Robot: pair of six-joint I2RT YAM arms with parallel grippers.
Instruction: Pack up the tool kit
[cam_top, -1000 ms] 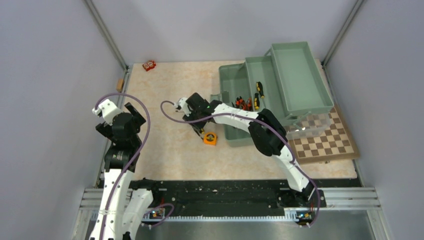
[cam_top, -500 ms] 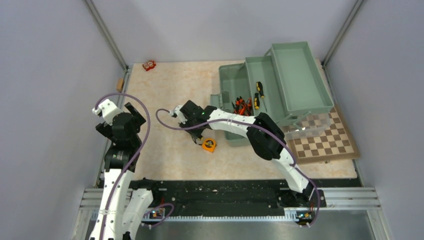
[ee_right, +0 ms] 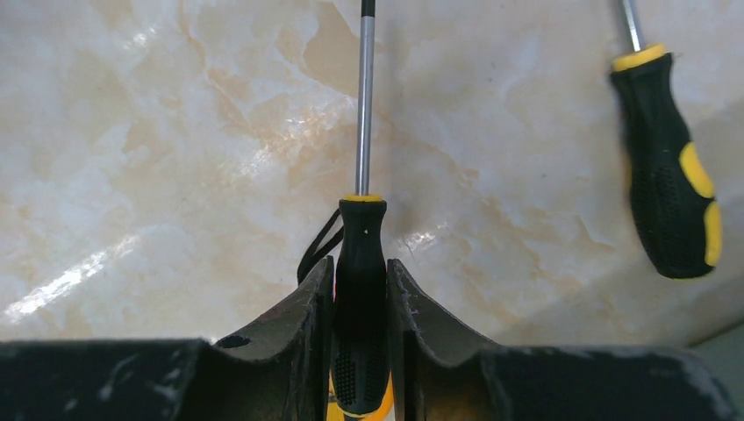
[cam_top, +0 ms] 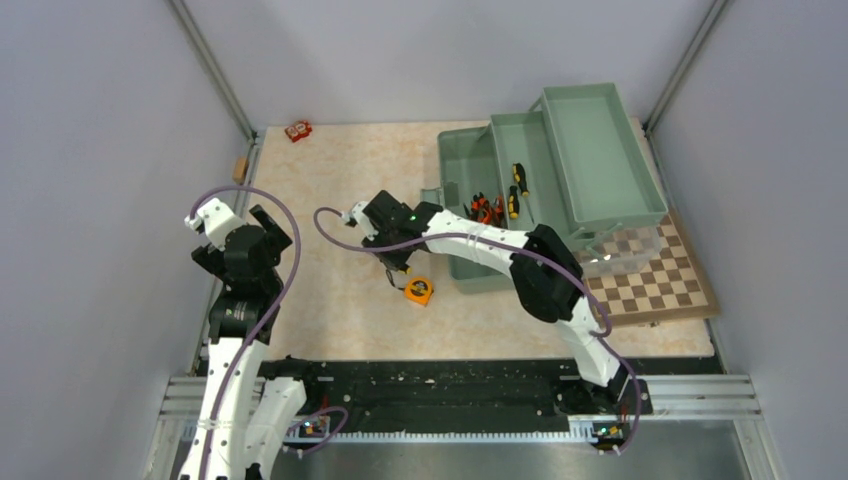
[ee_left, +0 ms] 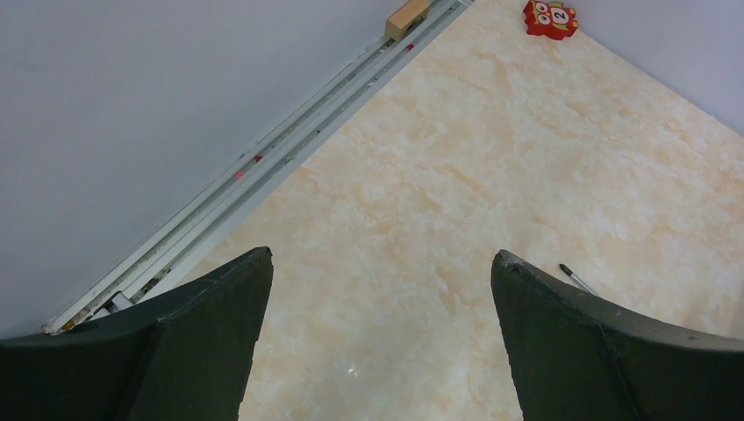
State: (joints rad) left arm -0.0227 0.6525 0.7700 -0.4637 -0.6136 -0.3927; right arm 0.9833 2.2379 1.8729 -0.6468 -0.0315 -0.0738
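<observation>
Right wrist: the right gripper (ee_right: 360, 267) clamps a yellow-black plastic-handled screwdriver (ee_right: 361, 230). Its arm has just edged back toward the sage-green plastic toolbox (cam_top: 462, 160), likely to stow it. The left gripper (ee_left: 382, 254) has its jaws apart.

Small red toy block (cam_top: 298, 131) lies at the far-left corner of the beige marbled worktop (cam_top: 330, 200). Wooden block (cam_top: 240, 169) sits on the left edge rail. Brown-and-cream chessboard (cam_top: 655, 280) lies flat against the right edge.

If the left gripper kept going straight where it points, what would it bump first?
Probably just the bare table. The left gripper is open and tilted down toward it, with nothing in its grip. The red toy lies far ahead by the wall, likely past where it would land.
</observation>
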